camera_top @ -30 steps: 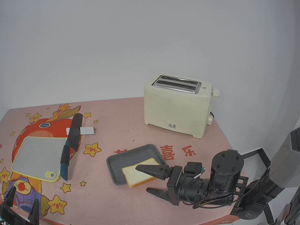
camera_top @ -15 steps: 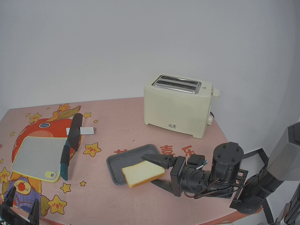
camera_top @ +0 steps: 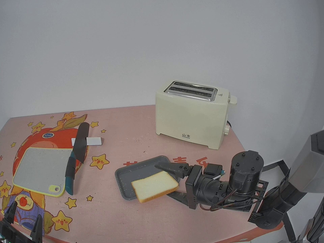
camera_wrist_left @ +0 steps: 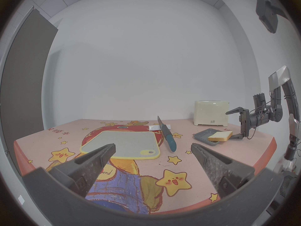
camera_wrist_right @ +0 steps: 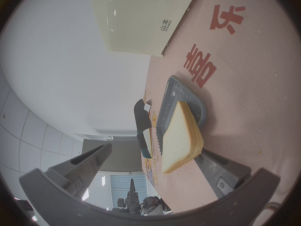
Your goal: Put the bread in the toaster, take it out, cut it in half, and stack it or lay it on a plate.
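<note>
right hand (camera_top: 164,182): fingers apart, one above and one under the bread (camera_top: 154,186), not clamped | bread: tilted, far edge in the grey plate (camera_top: 133,171), near edge over its rim, against the lower finger | toaster (camera_top: 190,118): behind plate on surface (camera_top: 128,216) | left hand (camera_wrist_left: 153,146): fingers apart, low at the surface's near-left corner

1. Seems a bare test room dressed up as a kitchen corner
2. Told by plain white wall (camera_top: 135,34) and pale tiled panels (camera_wrist_right: 28,142) all round
3. Told too by a cartoon-printed pink table (camera_top: 135,129) bearing toaster (camera_top: 190,118), cutting board (camera_top: 40,169), knife (camera_top: 77,152)
</note>
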### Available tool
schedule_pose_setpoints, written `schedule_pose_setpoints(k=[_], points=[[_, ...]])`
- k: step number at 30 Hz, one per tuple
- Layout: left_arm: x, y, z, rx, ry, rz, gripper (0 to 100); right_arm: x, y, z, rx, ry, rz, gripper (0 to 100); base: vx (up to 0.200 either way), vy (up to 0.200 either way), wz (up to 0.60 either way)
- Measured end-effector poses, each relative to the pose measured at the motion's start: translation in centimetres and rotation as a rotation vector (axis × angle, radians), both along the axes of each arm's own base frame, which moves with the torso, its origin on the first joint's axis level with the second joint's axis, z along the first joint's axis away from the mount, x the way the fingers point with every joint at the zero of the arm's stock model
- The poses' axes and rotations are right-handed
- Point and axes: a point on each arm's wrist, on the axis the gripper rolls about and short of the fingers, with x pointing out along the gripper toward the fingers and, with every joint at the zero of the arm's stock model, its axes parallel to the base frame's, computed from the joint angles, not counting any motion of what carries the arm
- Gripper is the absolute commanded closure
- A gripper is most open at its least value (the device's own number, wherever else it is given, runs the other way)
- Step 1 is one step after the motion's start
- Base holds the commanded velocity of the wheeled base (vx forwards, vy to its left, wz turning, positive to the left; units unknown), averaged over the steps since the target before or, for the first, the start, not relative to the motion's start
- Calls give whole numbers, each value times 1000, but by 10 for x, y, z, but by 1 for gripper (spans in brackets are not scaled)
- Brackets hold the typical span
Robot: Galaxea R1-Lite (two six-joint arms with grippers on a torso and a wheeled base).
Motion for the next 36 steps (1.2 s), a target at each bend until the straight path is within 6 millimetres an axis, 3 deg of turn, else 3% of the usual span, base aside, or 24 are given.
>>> schedule_pose_setpoints(k=[8,9,19,36], points=[[0,0,0,0,0,0,0,3,0,-2,-4,5,-6,0,0,0,0],[0,0,0,0,0,0,0,3,0,-3,-6,8,-6,100,0,0,0],[0,0,0,0,0,0,0,5,3,-19,-40,37,-5,100,0,0,0],[0,0,0,0,0,0,0,5,4,-22,-40,32,-3,100,0,0,0]])
